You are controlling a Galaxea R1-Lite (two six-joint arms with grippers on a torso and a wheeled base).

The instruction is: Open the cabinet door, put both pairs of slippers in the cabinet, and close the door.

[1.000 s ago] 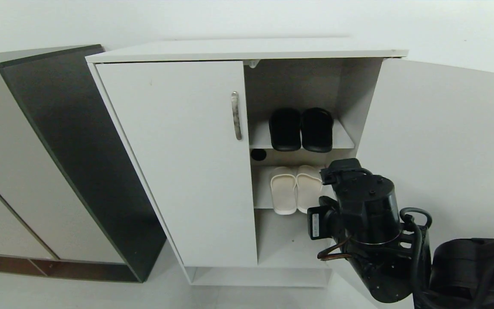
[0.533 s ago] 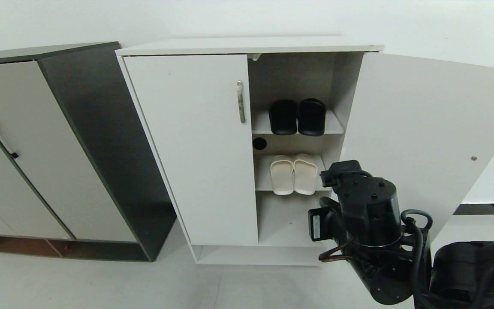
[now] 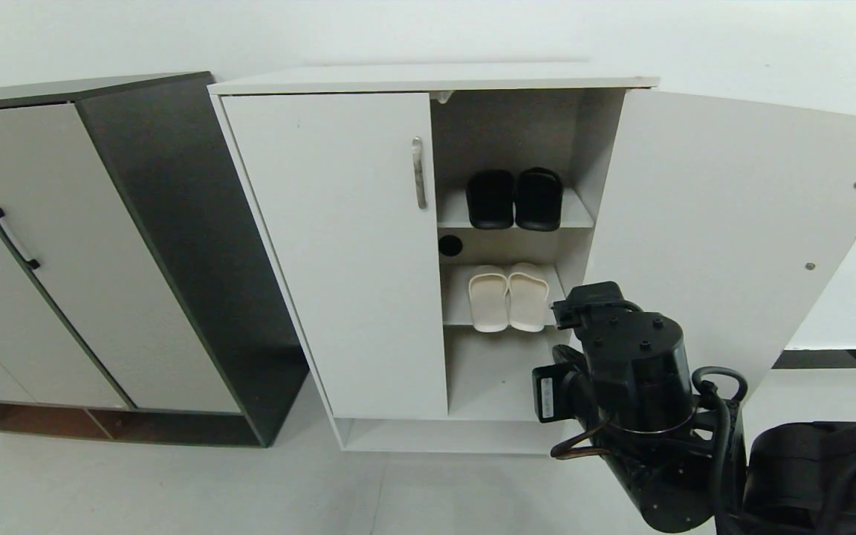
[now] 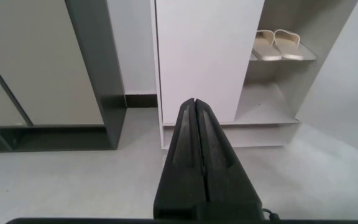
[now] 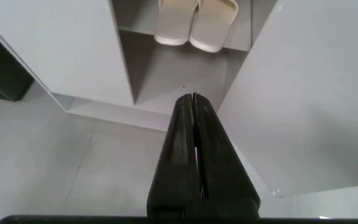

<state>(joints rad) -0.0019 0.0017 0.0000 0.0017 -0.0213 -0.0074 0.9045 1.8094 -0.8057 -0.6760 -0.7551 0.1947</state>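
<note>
View pulls back; black slippers (image 3: 515,198), white slippers (image 3: 508,297) sit shelved (front edges). Door (image 3: 725,223) open. Left gripper (image 4: 194,102), right gripper (image 5: 194,98): fingers together.

No readable text, label or number shows on the cabinet (image 3: 339,260).

slippers (image 3: 515,198) on upper shelf (image 3: 579,218), second pair (image 3: 508,297) beneath, in cabinet (image 3: 339,260)

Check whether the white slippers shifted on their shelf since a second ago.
No. The white slippers sit as before at the front edge of the middle shelf; only the camera moved.
</note>
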